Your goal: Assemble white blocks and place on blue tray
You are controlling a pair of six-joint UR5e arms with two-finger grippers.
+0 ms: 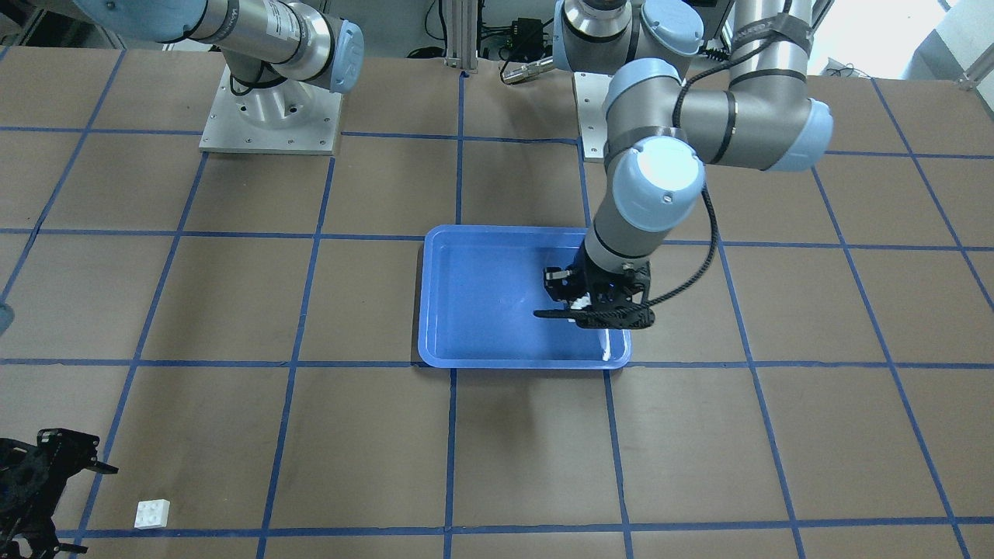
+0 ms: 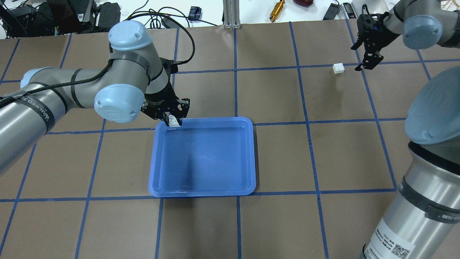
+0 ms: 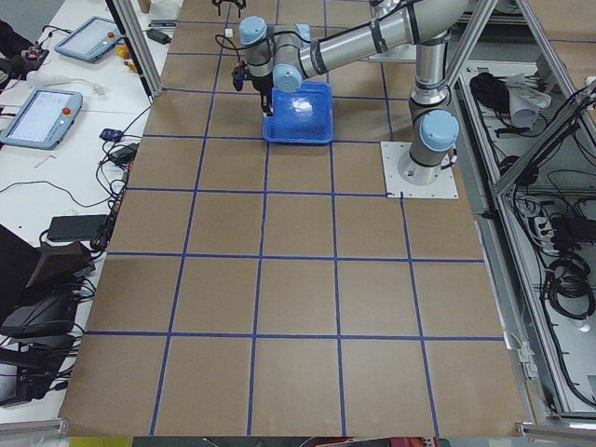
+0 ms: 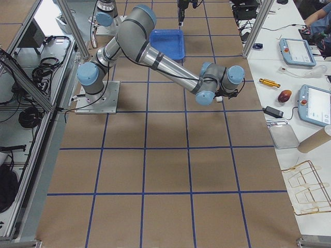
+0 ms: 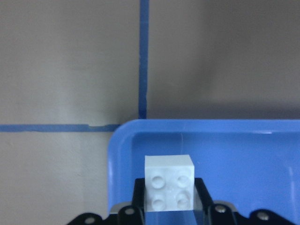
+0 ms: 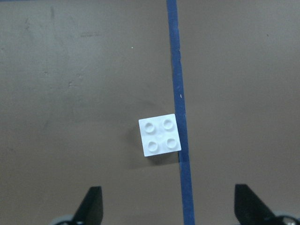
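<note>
My left gripper (image 2: 174,120) is shut on a white block (image 2: 173,121) and holds it, studs up, just above the far-left corner of the blue tray (image 2: 208,162). The left wrist view shows this block (image 5: 168,186) between the fingers over the tray's corner (image 5: 243,150). The front view shows the gripper (image 1: 578,312) inside the tray's outline (image 1: 481,310). A second white block (image 2: 338,68) lies on the table at far right. My right gripper (image 2: 357,57) hovers open beside it. In the right wrist view this block (image 6: 160,135) lies against a blue tape line, ahead of the spread fingers.
The brown table has a grid of blue tape lines. The arm base plates (image 1: 270,116) stand at the robot's side. Cables, a gold cylinder (image 2: 277,7) and small tools lie beyond the table's far edge.
</note>
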